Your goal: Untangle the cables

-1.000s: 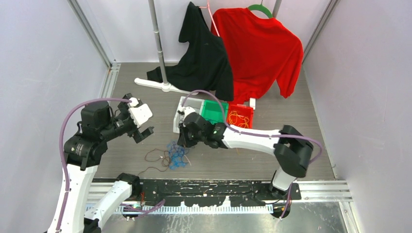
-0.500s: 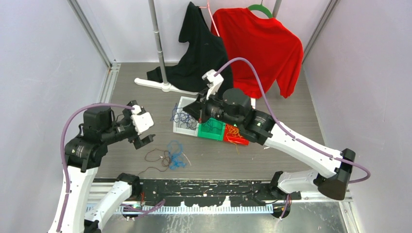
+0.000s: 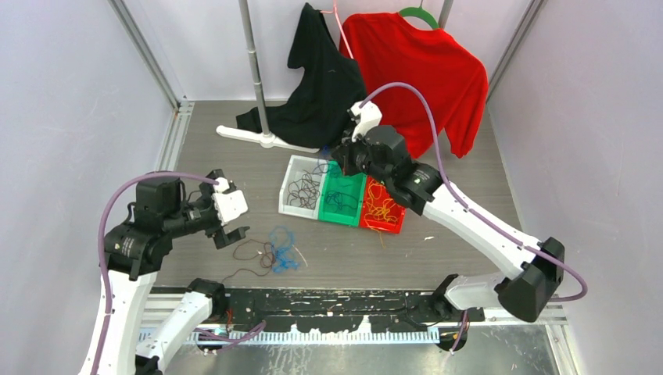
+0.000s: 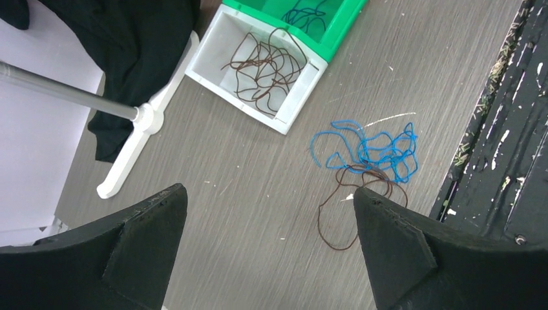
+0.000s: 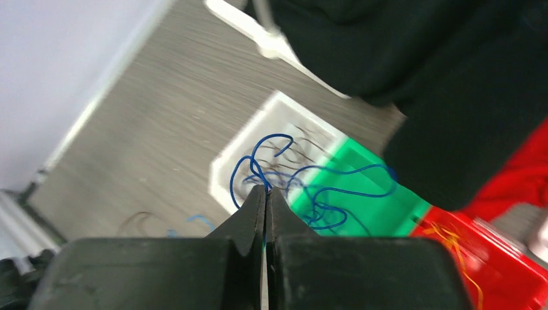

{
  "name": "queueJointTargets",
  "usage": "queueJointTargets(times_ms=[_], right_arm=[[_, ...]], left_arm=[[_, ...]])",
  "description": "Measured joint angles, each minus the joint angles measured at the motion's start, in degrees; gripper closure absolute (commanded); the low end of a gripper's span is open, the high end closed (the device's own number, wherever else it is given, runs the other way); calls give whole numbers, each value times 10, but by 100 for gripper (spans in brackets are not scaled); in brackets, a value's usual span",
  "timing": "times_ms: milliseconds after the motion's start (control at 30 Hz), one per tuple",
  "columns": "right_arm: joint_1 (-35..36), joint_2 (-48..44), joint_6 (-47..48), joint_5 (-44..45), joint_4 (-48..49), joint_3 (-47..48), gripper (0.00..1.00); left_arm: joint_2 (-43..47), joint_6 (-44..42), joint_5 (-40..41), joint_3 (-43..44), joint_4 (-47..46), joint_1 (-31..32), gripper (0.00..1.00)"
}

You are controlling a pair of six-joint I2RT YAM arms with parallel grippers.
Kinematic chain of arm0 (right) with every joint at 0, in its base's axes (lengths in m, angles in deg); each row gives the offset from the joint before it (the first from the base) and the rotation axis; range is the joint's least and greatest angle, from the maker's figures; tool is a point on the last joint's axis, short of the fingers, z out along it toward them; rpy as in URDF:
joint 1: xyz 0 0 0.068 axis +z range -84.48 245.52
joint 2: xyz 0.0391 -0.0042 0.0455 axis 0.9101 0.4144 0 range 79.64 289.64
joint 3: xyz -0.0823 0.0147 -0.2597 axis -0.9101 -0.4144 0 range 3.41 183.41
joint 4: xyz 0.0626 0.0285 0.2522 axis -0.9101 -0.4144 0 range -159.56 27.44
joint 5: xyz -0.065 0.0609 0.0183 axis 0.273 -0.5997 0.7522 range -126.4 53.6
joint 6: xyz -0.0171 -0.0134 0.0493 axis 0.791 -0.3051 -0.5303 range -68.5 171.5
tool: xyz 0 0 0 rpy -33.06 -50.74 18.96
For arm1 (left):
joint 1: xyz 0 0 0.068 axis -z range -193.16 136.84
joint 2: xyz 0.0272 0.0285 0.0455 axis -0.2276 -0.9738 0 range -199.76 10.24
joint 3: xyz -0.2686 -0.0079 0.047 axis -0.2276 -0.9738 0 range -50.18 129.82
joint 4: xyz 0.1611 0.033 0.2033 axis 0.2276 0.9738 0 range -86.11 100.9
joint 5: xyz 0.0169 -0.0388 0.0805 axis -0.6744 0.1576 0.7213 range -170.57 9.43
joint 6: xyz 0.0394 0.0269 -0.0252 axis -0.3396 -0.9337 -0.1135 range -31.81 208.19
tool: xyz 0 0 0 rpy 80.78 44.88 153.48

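left claw (image 4: 269,190): released wide | right claw (image 5: 265,188): clenched on blue cable (image 5: 336,191), raised near green bin (image 3: 342,220)

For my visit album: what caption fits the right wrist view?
Right claw, shut on a blue cable, dangles it over the white bin and green bin.

The table (image 3: 469,195) looks like matt grey wood-grain. The white bin (image 3: 284,195), green bin (image 3: 338,219) and red bin (image 3: 381,226) are smooth, glossy plastic. The black garment (image 3: 328,86) and red sweater (image 3: 422,70) are soft cloth, the pole (image 3: 254,62) dull metal, the cables (image 4: 378,155) plastic-sheathed.
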Motion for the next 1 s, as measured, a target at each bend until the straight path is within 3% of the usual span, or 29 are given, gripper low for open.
queueJointTargets(times_ms=[367,533,633,700,800,1000], right_arm=[[-81,131,2,19,12,-43,98],[-85,177,2,33,21,-43,83],[-85,184,3,44,20,-42,51],[-85,183,4,52,21,-39,42],[-85,174,8,56,24,-38,36],[-85,86,-1,42,63,-81,35]], left_arm=[[-7,-53,31,-52,24,0,2],[-18,-111,56,-99,35,0,9],[-38,-151,80,-126,35,0,12],[-55,-172,93,-139,35,0,12],[-95,-202,107,-151,32,0,16],[-189,-253,110,-159,16,0,16]])
